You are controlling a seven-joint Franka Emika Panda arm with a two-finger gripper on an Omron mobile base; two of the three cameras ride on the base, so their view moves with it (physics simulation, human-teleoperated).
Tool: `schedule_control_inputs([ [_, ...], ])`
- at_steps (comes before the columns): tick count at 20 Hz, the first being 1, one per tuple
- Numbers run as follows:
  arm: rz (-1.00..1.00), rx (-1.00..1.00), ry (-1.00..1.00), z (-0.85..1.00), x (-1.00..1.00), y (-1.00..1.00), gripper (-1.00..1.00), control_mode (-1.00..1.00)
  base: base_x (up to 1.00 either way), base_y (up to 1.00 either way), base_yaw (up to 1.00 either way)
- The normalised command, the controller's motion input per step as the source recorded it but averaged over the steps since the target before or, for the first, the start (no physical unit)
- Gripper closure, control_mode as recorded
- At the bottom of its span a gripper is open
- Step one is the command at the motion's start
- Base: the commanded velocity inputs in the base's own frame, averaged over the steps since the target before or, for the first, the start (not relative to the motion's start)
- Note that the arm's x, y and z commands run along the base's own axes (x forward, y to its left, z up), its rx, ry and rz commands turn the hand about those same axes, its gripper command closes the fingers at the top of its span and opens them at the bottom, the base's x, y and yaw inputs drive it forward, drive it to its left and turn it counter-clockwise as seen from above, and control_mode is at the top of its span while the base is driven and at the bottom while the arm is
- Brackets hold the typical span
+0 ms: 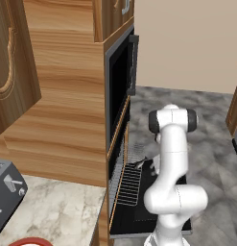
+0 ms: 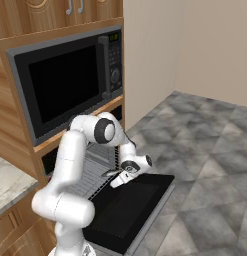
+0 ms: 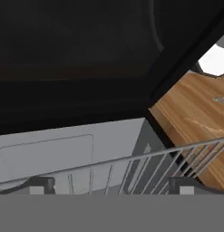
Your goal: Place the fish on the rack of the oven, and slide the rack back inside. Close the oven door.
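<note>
Hovering my gripper point(image 3: 111, 185) over the front edge of the rack point(image 1: 130, 185), I hold the jaws spread wide and empty. That rack stands pulled out above the dropped oven door point(image 2: 126, 209), its long wires running straight out of the oven point(image 1: 118, 166). I cannot make out the fish on the wires. I judge sliding the rack in comes next: a level push straight toward the cavity.

A glossy white arm point(image 1: 170, 158) of rounded tubular links, dark bands at its joints, small dark fingers point(image 3: 41, 185).
</note>
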Motion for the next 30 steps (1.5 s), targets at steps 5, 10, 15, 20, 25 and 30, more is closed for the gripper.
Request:
schedule_control_inputs([
  [5,0.0,0.11,0.1,-0.81,0.66,0.05,-1.0,-1.0,0.0,0.0,0.0],
  [10,0.01,0.14,-0.01,-0.61,0.78,0.24,-1.0,-1.0,0.0,0.0,0.0],
  [15,0.0,0.05,-0.02,0.2,0.29,0.49,-1.0,-1.0,0.0,0.0,0.0],
  [20,-0.01,0.0,0.0,0.43,0.03,0.86,-1.0,-1.0,0.0,0.0,0.0],
  [25,-0.09,-0.08,0.0,0.5,0.02,1.0,-1.0,-1.0,0.0,0.0,0.0],
  [30,-0.14,-0.22,0.0,0.84,0.05,1.0,-1.0,-1.0,0.0,0.0,0.0],
])
